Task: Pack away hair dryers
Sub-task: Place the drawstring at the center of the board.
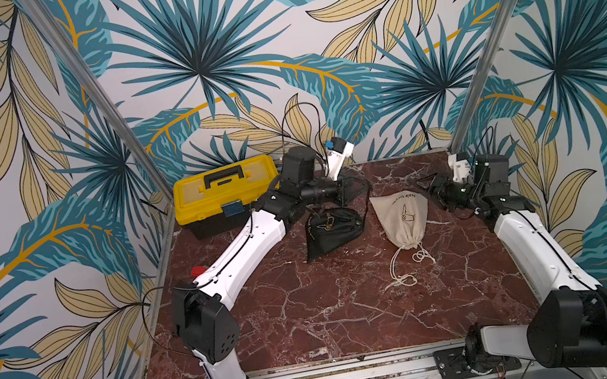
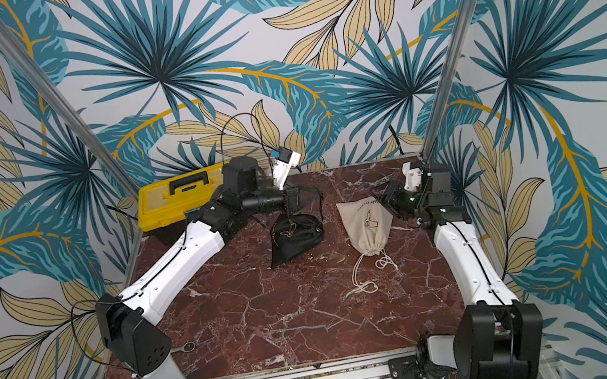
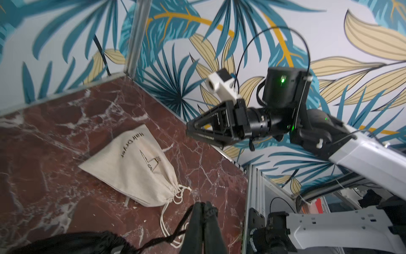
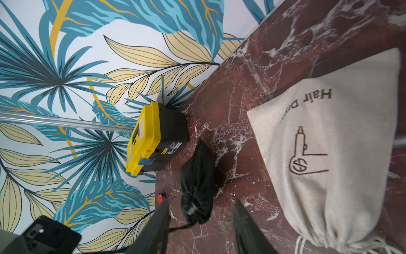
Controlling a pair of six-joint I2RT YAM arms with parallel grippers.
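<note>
No hair dryers show in any view. A black drawstring pouch [image 1: 332,232] [image 4: 197,187] lies bulging at mid-table. A beige pouch [image 1: 404,219] [image 3: 136,167] printed "Hair Dryer" lies to its right, its mouth cinched. My left gripper [image 1: 349,193] [image 3: 203,205] hovers just behind the black pouch, shut on its black drawstring [image 3: 167,238], which runs taut down to the pouch. My right gripper [image 1: 426,188] [image 4: 200,203] hangs open above the table right of the beige pouch, with nothing between its fingers.
A yellow-lidded toolbox [image 1: 224,192] [image 4: 149,140] stands shut at the back left corner, close behind my left arm. The beige pouch's white cords [image 1: 405,274] trail toward the front. A small red object [image 1: 196,271] sits at the table's left edge.
</note>
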